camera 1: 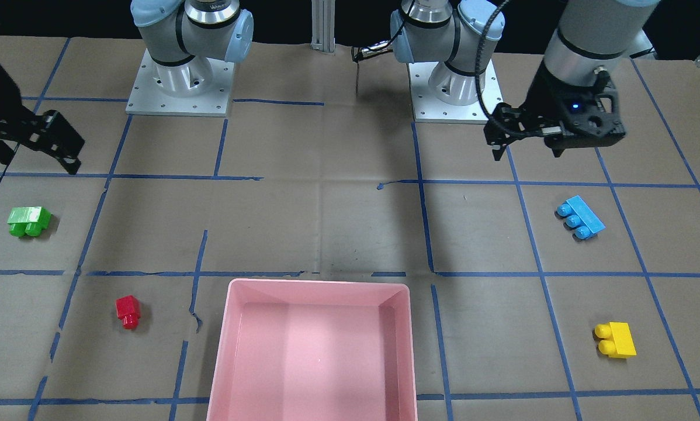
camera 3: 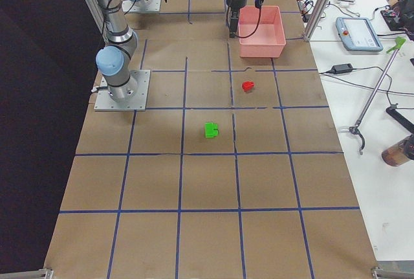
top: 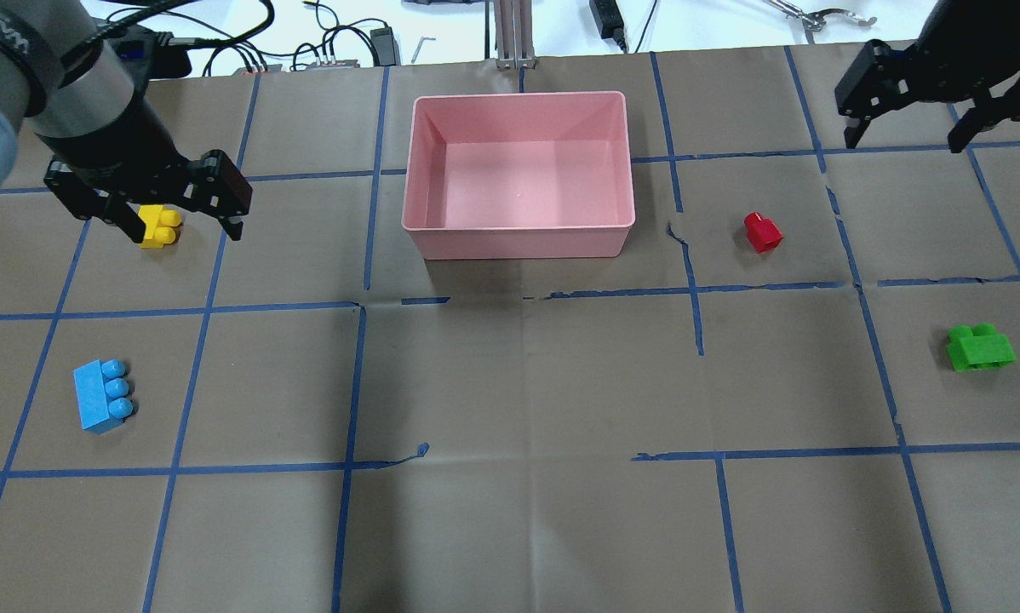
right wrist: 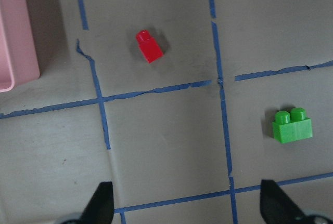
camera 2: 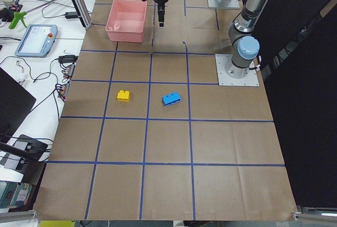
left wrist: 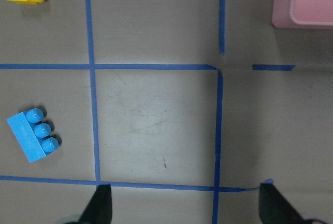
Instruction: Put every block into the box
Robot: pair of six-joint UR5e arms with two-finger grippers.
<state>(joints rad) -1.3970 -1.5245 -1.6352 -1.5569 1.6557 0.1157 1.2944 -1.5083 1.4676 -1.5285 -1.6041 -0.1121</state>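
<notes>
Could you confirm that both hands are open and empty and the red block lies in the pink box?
Not quite: the overhead exterior view shows the red block lying on the table, outside the pink box, not in it. The left hand and right hand are indeed open and empty.

Bright, even light from above — shadows soft and short. In the overhead view the box (top: pixel 518 243) casts a faint dark patch toward six o'clock. Wrist views are softer, blurred at six o'clock.
</notes>
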